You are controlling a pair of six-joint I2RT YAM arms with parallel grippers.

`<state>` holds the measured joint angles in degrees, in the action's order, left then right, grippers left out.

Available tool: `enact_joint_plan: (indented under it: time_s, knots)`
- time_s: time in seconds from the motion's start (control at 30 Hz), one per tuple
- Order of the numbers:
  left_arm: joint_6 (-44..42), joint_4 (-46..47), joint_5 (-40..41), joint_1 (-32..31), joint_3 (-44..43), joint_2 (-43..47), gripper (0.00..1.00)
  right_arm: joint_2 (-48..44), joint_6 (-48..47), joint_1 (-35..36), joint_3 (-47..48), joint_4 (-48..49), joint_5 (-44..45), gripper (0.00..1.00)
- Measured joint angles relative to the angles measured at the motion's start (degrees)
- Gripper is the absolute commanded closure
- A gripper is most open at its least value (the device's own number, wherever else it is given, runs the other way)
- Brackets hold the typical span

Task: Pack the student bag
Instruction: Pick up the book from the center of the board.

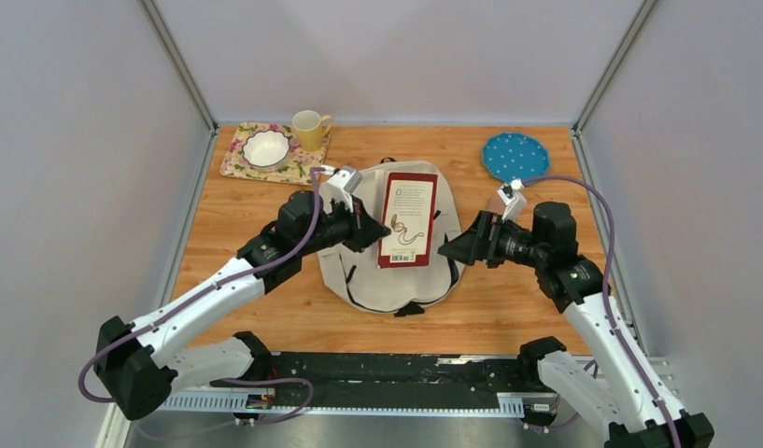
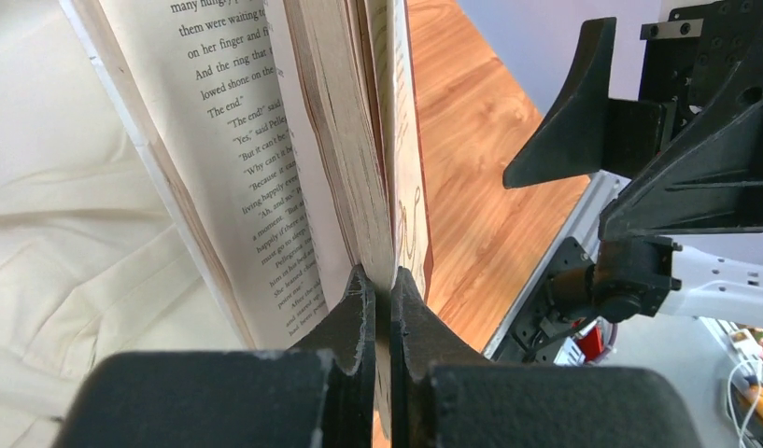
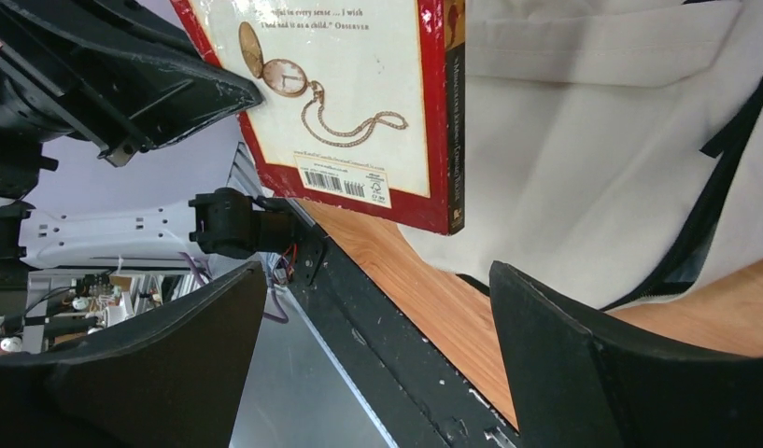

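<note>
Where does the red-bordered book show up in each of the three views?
Top external: book at centre, over the student bag.
Left wrist: book upper centre, pages fanned, pinched in the jaws of the left gripper.
Right wrist: book top centre, back cover showing.
Shared landmark: the cream student bag under it.

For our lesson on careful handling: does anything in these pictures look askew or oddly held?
Yes: the book over the student bag. The left gripper pinches only its back cover and perhaps a few pages, so the rest hangs splayed open instead of shut.
</note>
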<state>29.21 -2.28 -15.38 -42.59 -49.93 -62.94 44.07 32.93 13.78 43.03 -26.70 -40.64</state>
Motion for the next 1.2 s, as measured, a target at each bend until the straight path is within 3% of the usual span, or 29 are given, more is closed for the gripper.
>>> enact_joint_plan:
  time_s: [0.37, 0.73, 0.9, 1.2]
  knots:
    - [0.04, -6.78, 8.22, 0.22, 5.51, 13.25, 1.0, 6.12, -2.19, 11.28, 5.51, 0.87, 5.18, 0.07]
    - [1.16, -10.62, 11.34, 0.26, 7.65, 18.99, 1.0, 5.7, 1.05, 21.24, 6.4, -1.36, 13.0, 0.07]
    - [2.82, -11.17, 9.27, 0.26, 8.7, 20.33, 1.0, 3.43, 4.9, 22.71, 3.58, 1.99, 15.54, 0.07]
    - [8.44, -0.74, -6.14, 0.31, 14.16, 20.15, 1.0, 5.49, 6.86, 22.95, -1.27, 10.54, 19.06, 0.08]
